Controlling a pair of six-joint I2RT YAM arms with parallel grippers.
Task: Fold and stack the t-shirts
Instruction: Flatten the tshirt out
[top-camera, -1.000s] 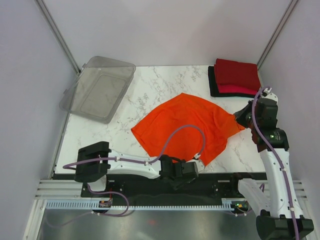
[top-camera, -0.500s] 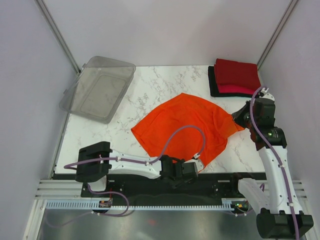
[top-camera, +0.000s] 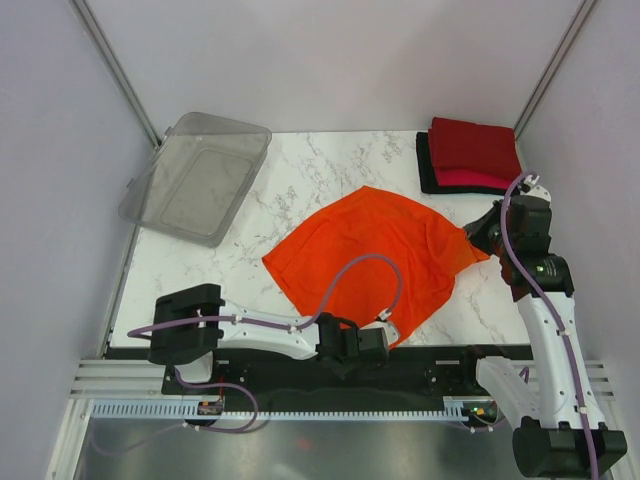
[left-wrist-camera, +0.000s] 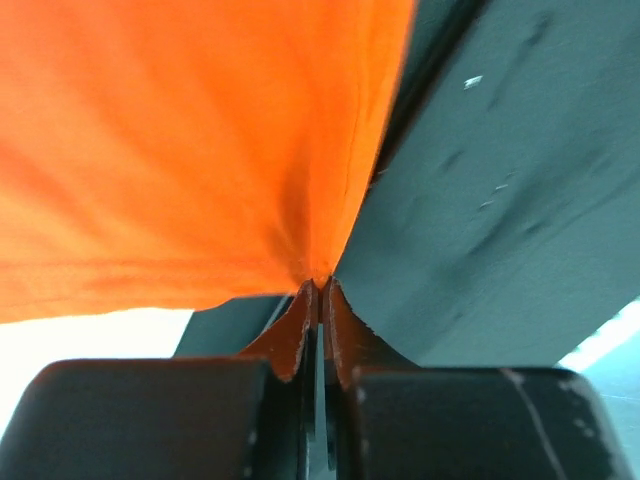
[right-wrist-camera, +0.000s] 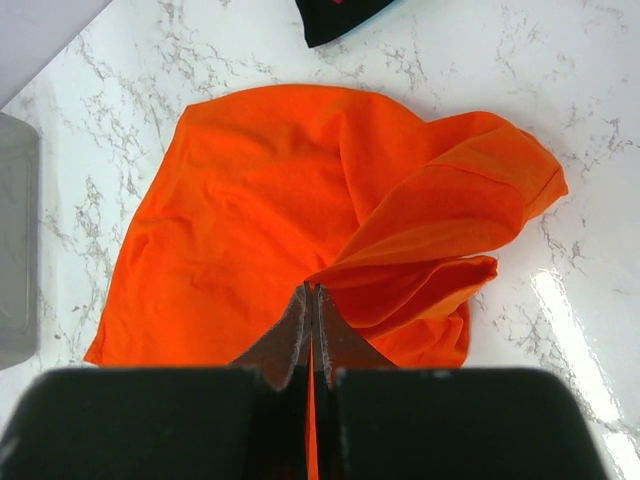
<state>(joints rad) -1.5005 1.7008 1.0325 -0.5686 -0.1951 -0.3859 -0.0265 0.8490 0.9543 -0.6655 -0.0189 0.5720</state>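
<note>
A bright orange t-shirt (top-camera: 370, 255) lies spread and rumpled on the marble table (top-camera: 330, 165). My left gripper (top-camera: 386, 337) is at the shirt's near corner by the table's front edge. In the left wrist view it (left-wrist-camera: 320, 285) is shut on a pinch of the orange cloth (left-wrist-camera: 180, 150). My right gripper (top-camera: 478, 238) is shut on the shirt's right corner. The right wrist view shows its tips (right-wrist-camera: 312, 290) clamping a raised fold of the shirt (right-wrist-camera: 270, 200). Folded dark red (top-camera: 473, 145), pinkish-red (top-camera: 470, 178) and black (top-camera: 428, 165) t-shirts sit stacked at the back right.
A clear plastic bin (top-camera: 197, 177) lies tilted at the back left corner. The black base rail (top-camera: 440, 365) runs along the table's near edge right under my left gripper. Grey walls close in both sides.
My left gripper has closed on the near corner of the orange t-shirt and shifted slightly left. The right arm has barely moved, still holding the shirt's corner.
</note>
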